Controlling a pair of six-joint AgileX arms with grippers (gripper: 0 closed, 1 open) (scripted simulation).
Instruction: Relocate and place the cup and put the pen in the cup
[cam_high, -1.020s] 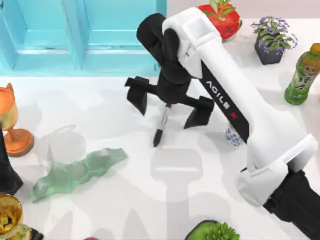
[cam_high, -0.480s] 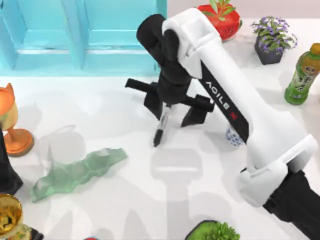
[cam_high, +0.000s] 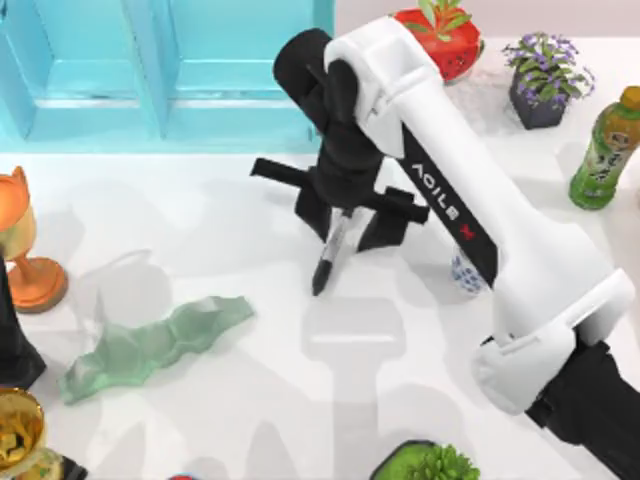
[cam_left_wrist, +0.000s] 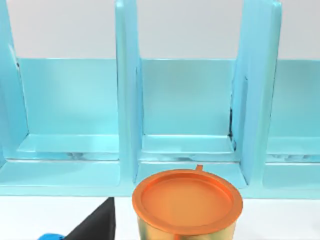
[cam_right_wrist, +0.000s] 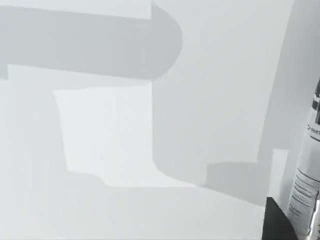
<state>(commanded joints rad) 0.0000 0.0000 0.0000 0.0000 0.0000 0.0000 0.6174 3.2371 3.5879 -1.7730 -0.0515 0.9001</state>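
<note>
Centrally, right gripper (cam_high: 347, 212) clamping pen (cam_high: 329, 256)

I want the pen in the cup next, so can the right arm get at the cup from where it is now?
Probably yes. The right gripper, shut on the pen, sits a short way left of the cup, which the arm's own link partly hides. Bare table lies between.

Pen (cam_high: 329, 258) mid-table, left of cup (cam_high: 464, 274), under right hand (cam_high: 347, 219)
</note>
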